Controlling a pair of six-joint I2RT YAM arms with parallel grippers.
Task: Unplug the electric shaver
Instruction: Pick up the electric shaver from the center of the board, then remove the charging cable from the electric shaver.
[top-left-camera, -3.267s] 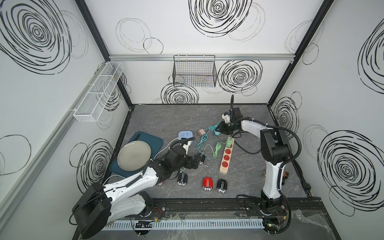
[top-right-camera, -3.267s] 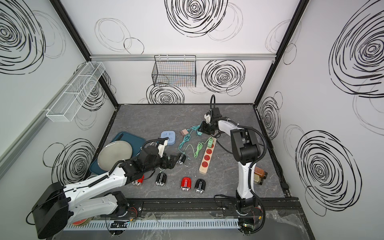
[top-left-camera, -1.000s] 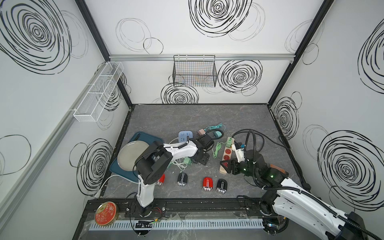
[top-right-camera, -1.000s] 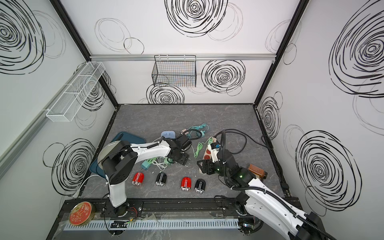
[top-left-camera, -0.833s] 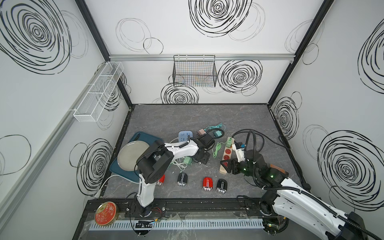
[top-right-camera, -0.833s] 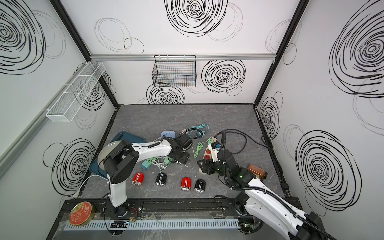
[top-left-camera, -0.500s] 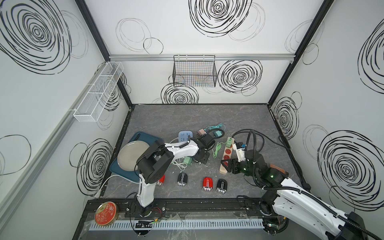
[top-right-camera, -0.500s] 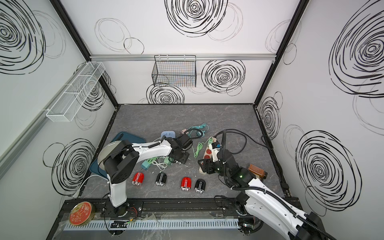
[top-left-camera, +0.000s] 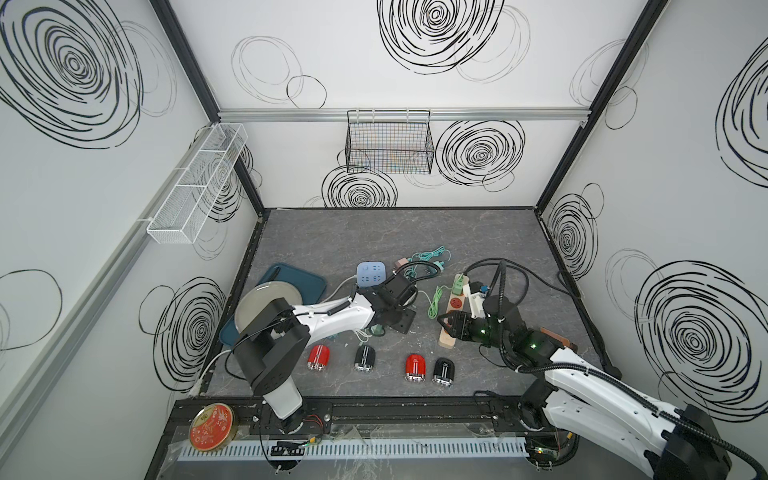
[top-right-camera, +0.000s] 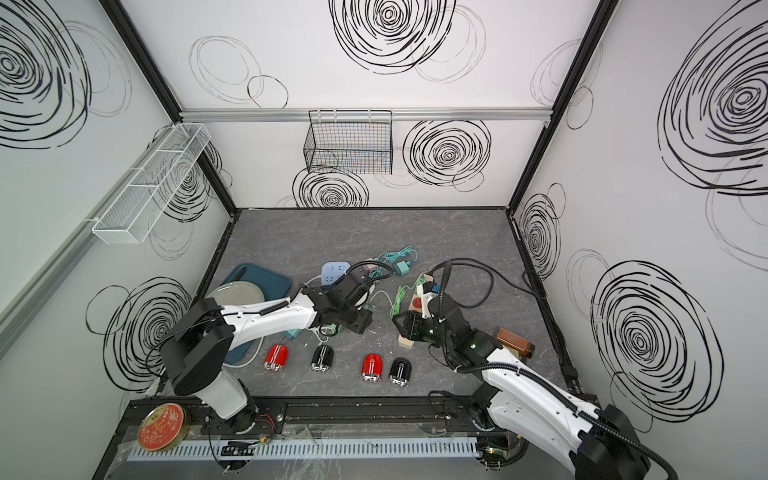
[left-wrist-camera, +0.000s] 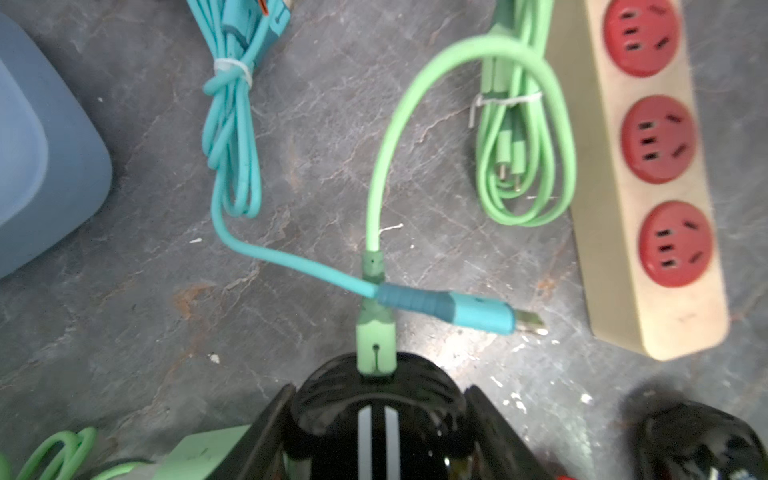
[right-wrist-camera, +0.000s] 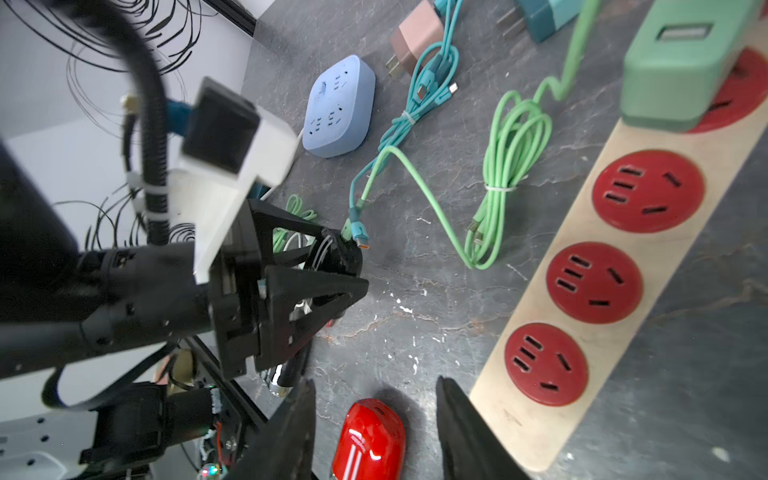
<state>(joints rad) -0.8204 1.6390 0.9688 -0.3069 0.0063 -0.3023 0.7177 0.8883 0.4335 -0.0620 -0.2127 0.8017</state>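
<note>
1. Grey tabletop (top-left-camera: 374, 232) lies beneath both arms' jaws.
2. Left jaws clamp the black shaver (left-wrist-camera: 374, 419); green cable (left-wrist-camera: 376, 340) sits plugged into its end beyond their tips.
3. Right jaws stand apart, empty, beside a power strip (right-wrist-camera: 602, 291).

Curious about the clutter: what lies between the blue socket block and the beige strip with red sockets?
Two bundles: a teal cable nearer the blue socket block, a green cable beside the beige strip. The left wrist view shows it.
</note>
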